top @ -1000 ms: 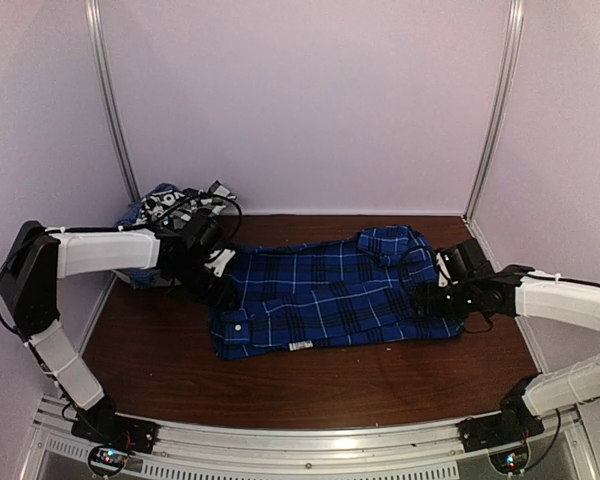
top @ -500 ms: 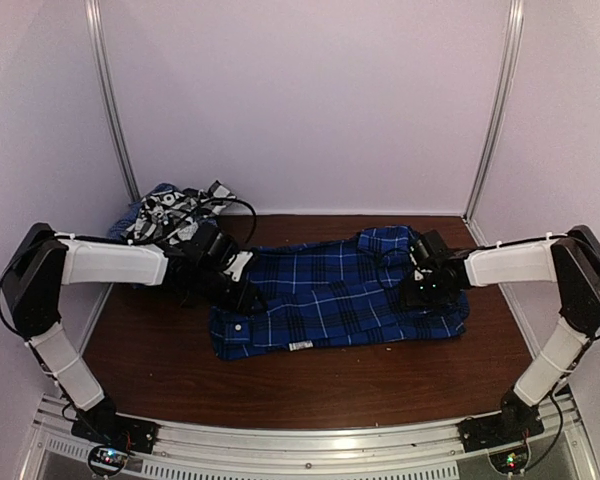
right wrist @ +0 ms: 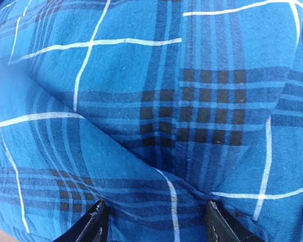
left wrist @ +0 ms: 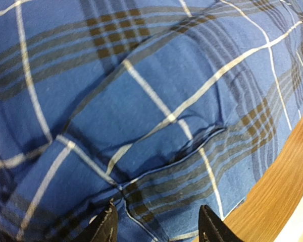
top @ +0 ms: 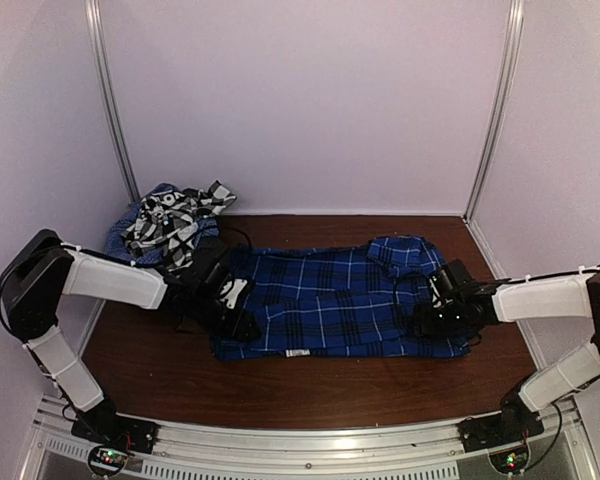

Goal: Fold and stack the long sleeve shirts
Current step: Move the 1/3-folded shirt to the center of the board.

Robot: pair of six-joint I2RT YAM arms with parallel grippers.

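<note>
The royal-blue plaid shirt [top: 330, 305] with thin white lines lies spread flat across the middle of the table. My left gripper [top: 238, 320] is low on its left end, and my right gripper [top: 432, 318] is low on its right end. In the left wrist view the gripper [left wrist: 156, 232] is open, its fingers [left wrist: 105, 227] straddling a cloth hem close to the shirt's edge. In the right wrist view the gripper [right wrist: 155, 227] is open with a raised fold of blue plaid [right wrist: 156, 126] between its fingers [right wrist: 219, 227]. Neither is closed on the cloth.
A heap of other shirts [top: 170, 222], black-and-white plaid on top of pale blue, lies at the back left corner. Bare brown table [top: 360, 385] shows in front of the shirt and in the left wrist view [left wrist: 285, 191]. Pale walls enclose the table on three sides.
Both grippers have moved nearer to the front and lower onto the shirt's ends. The shirt now lies flatter and squarer than before, its far edge straighter.
</note>
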